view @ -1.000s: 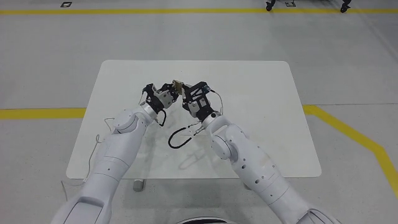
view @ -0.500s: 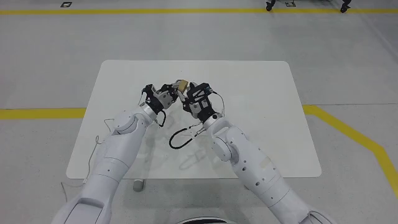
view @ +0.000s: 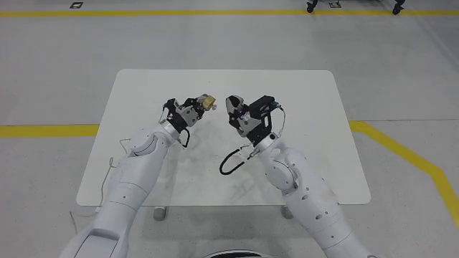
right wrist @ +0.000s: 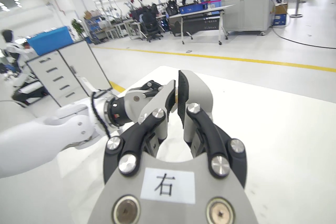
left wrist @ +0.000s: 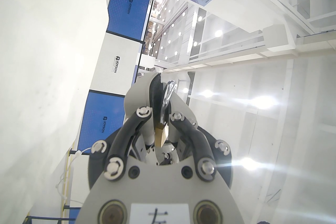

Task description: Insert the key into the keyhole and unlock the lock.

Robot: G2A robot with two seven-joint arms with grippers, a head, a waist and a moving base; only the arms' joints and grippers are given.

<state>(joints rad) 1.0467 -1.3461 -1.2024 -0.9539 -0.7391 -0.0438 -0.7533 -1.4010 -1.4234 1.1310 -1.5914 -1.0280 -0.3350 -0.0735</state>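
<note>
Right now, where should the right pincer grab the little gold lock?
Probably grab the lock by its brass end, which pokes out past the left pincer, coming from the side where the right pincer is. The left pincer clamps the rest, and that bare end faces that way.

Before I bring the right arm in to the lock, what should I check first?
1. Lock clamped in the left gripper: ok.
2. Key held in the right gripper: cannot tell.
3. Keyhole turned toward the right gripper: cannot tell.
4. The two grippers apart, not touching: ok.
5. Nothing in the gap between them above the table: ok.
</note>
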